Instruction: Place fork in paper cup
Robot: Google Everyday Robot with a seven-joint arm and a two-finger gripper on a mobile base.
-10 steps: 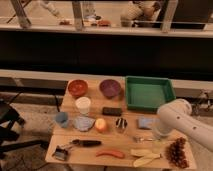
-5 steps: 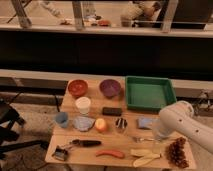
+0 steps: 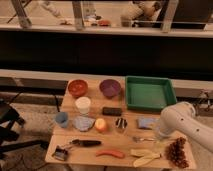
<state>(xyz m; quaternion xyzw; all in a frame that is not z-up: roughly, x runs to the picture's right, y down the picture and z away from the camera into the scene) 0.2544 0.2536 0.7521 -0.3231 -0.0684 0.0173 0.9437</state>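
Note:
The fork point(image 3: 143, 139) is slim and silver and lies flat on the wooden table point(image 3: 125, 162), right of centre. The paper cup point(image 3: 83, 105) is cream-white and stands upright on the left half, in front of the red bowl point(image 3: 78, 88). My white arm point(image 3: 182, 119) comes in from the right. Its gripper point(image 3: 159, 133) hangs low at the arm's end, just right of the fork and above the table. The fork and the cup are far apart.
A purple bowl point(image 3: 110, 88) and a green tray point(image 3: 150, 92) stand at the back. Also on the table are a blue cup point(image 3: 61, 119), a small metal cup point(image 3: 121, 123), a peach point(image 3: 101, 124), a black-handled tool point(image 3: 86, 143), a red chili point(image 3: 111, 153), banana pieces point(image 3: 145, 155) and grapes point(image 3: 176, 152).
My arm has shifted only slightly at the right of the table. The fork, the cup and the other objects have not moved.

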